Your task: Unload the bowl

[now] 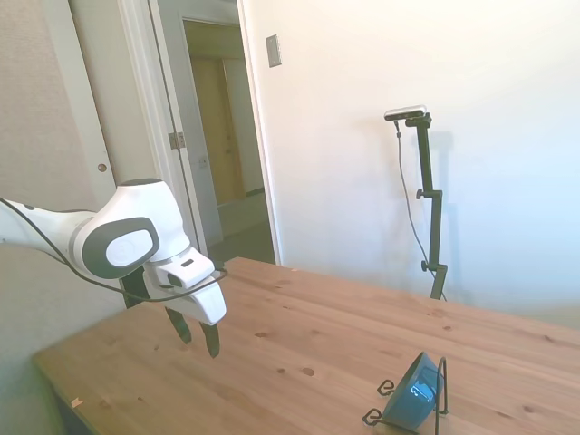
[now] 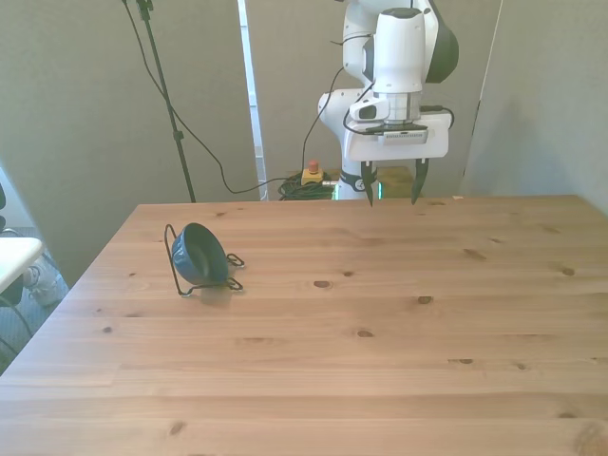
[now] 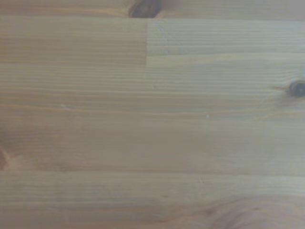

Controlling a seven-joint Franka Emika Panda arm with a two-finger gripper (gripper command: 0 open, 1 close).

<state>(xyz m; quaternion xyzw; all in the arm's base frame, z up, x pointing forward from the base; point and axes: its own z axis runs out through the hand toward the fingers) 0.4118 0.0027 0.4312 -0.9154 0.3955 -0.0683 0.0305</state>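
The small dark teal bowl [image 2: 201,255] stands on its edge in a thin black wire rack [image 2: 177,261] on the front view's left part of the table. The side view shows the same bowl [image 1: 412,393] tilted in the rack [image 1: 441,391] near the picture's bottom. My gripper [image 2: 390,195] hangs above the table's far edge, well apart from the bowl, open with nothing between its fingers. In the side view the gripper [image 1: 197,333] hovers a little over the wood. The wrist view shows only bare wooden planks [image 3: 152,124].
The wooden table [image 2: 380,323] is wide, with knots in its planks. A white wall and an open doorway [image 1: 227,145] stand behind it in the side view. Cables and a small red and yellow device [image 2: 311,175] lie by my base behind the table.
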